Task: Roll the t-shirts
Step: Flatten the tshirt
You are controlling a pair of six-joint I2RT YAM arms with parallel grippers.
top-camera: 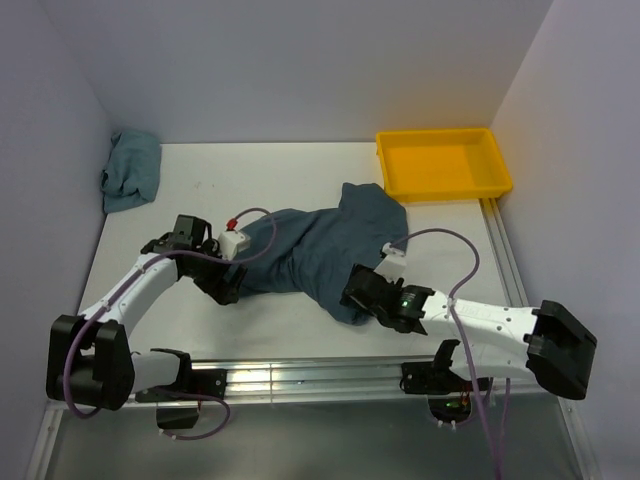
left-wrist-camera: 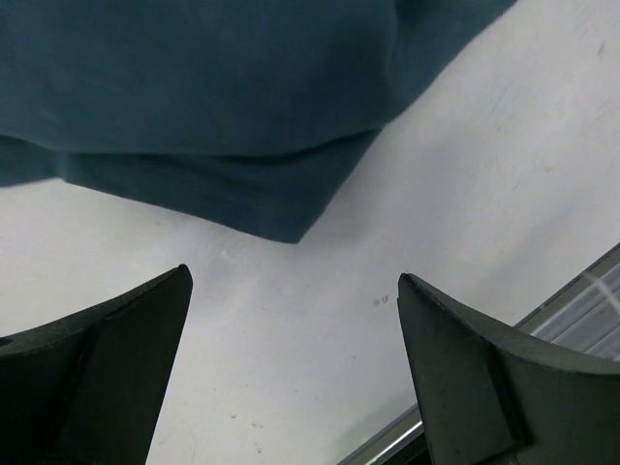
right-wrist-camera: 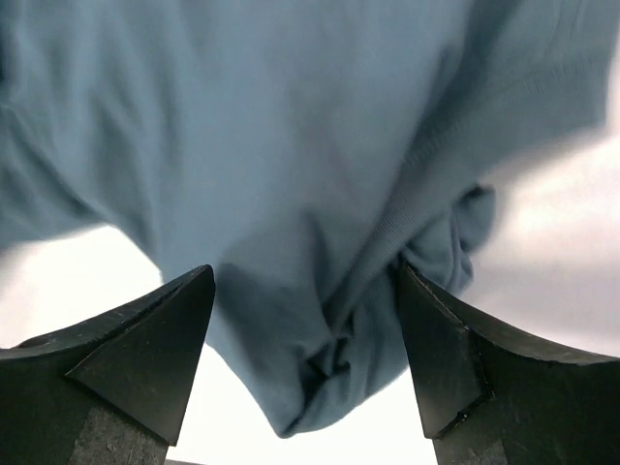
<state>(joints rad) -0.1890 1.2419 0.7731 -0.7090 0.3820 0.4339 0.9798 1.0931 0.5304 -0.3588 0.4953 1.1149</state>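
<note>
- T-shirts [top-camera: 320, 250] are light, limp cotton. They will sag, crease and slide on the smooth table [top-camera: 300, 170], so I judge a pinch on a hem or folded edge holds best.
- Crumpled shirt [top-camera: 131, 170] lies bunched at 10 o'clock on the table, well apart from both arms.
- Left gripper [left-wrist-camera: 291, 368] is spread wide and empty, and bare table shows between its fingers. A hem corner lies just ahead at its 12 o'clock.
- Slate shirt [left-wrist-camera: 242, 145] lies rumpled at the table's centre, between the two arms.
- Right gripper [right-wrist-camera: 305, 300] is also wide, straddling a gathered fold at the shirt's 5 o'clock edge without clamping it.
- Yellow tray [top-camera: 443, 190] sits at 1 o'clock, just beside the shirt's far corner.
</note>
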